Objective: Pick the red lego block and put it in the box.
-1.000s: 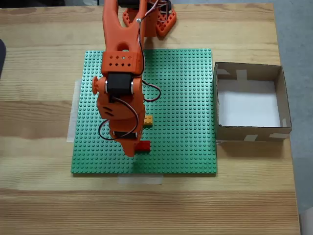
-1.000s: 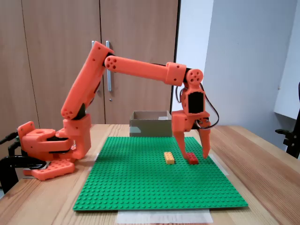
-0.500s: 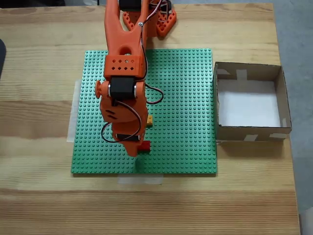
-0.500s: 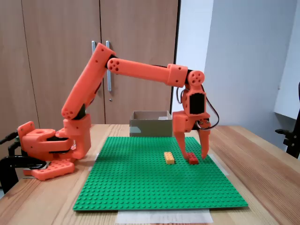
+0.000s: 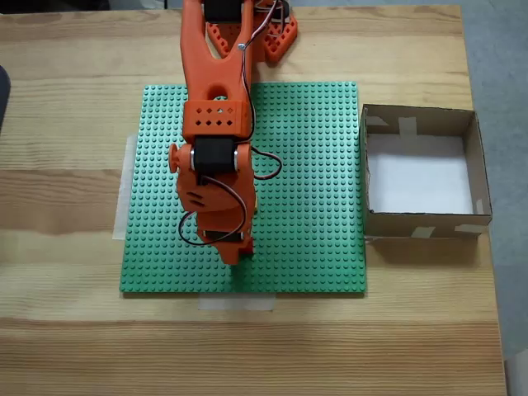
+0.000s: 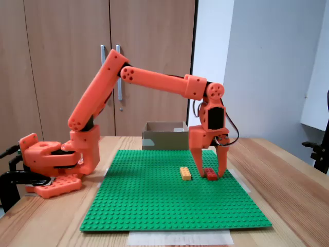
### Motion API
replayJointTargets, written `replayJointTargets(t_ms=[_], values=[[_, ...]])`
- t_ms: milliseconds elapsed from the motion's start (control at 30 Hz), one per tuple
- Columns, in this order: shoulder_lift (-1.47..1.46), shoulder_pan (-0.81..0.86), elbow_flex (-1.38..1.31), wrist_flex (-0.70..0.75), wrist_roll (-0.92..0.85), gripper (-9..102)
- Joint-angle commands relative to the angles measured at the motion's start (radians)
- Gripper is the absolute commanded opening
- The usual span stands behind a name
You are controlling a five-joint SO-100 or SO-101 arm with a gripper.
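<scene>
Your end effector (image 6: 210, 176) straddles the small red rectangular plastic lego block (image 6: 211, 174), fingers narrowly apart, block flat between them.

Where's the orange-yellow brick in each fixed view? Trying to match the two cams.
Top-down fixed view: hidden under the arm, so no place for it can be given.
Side fixed view: orange-yellow brick on the green baseplate, just left of the red lego block between the gripper fingers.
Shared landmark: the box.
</scene>
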Motion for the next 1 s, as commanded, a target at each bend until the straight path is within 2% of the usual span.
replayJointTargets(t_ms=[0, 567, 967], values=[[0.006, -0.012, -0.032, -0.006, -0.002, 18], [0.002, -0.014, -0.011, -0.026, 0.0, 18], [0.003, 0.0, -0.011, -0.02, -0.038, 9]])
